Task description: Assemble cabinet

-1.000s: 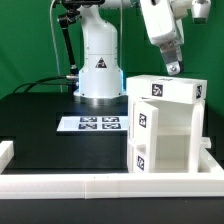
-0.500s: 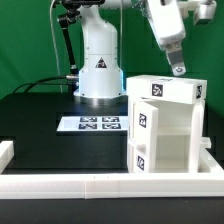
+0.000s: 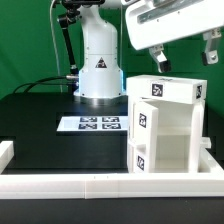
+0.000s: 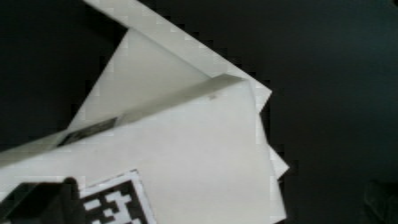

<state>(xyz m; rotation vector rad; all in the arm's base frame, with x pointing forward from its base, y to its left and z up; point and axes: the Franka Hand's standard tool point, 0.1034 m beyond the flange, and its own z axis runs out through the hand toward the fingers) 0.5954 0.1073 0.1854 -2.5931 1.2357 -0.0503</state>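
While cabinet (image 3: 165, 125) stands upright on table, fingers (image 3: 158, 60) hover above, spread, empty.

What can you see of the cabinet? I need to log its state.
The cabinet is a white, blocky, plastic-looking box standing upright on the black table, at the exterior view's right. Open compartments face the camera, and small black-and-white tags sit on its top and side panels. The gripper hangs above it, apart.

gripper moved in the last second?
Yes. The gripper has risen slightly, still pointing down above the cabinet; the cabinet has stayed put.
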